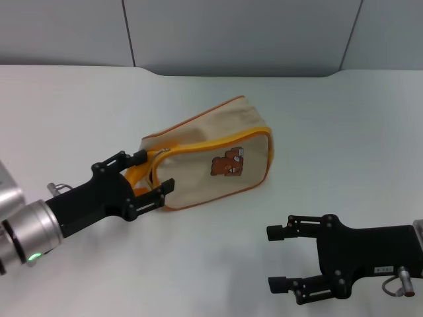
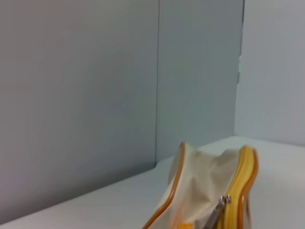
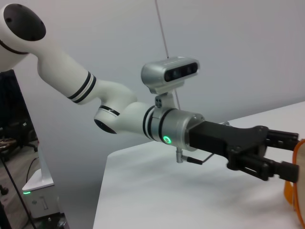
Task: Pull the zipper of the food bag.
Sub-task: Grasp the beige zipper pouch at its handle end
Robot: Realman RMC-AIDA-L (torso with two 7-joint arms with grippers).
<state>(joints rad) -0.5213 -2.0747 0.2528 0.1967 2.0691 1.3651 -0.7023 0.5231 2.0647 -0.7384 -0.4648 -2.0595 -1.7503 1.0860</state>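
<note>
The food bag [image 1: 211, 142] is a beige pouch with orange piping and a brown bear patch [image 1: 228, 165], lying on its side mid-table. Its yellow zipper [image 1: 218, 142] runs along the upper edge, with the small silver pull tab [image 1: 162, 151] at the bag's left end. My left gripper [image 1: 149, 175] is open, its fingers straddling that end and the yellow loop handle [image 1: 137, 176]. The left wrist view shows the bag [image 2: 198, 186], the zipper [image 2: 240, 181] and the pull tab [image 2: 220, 204] close up. My right gripper [image 1: 281, 259] is open and empty at the front right.
The white table [image 1: 317, 112] meets a grey wall [image 1: 238, 33] at the back. The right wrist view shows my left arm [image 3: 119, 112], its gripper [image 3: 289, 152] and an orange edge of the bag [image 3: 296, 191].
</note>
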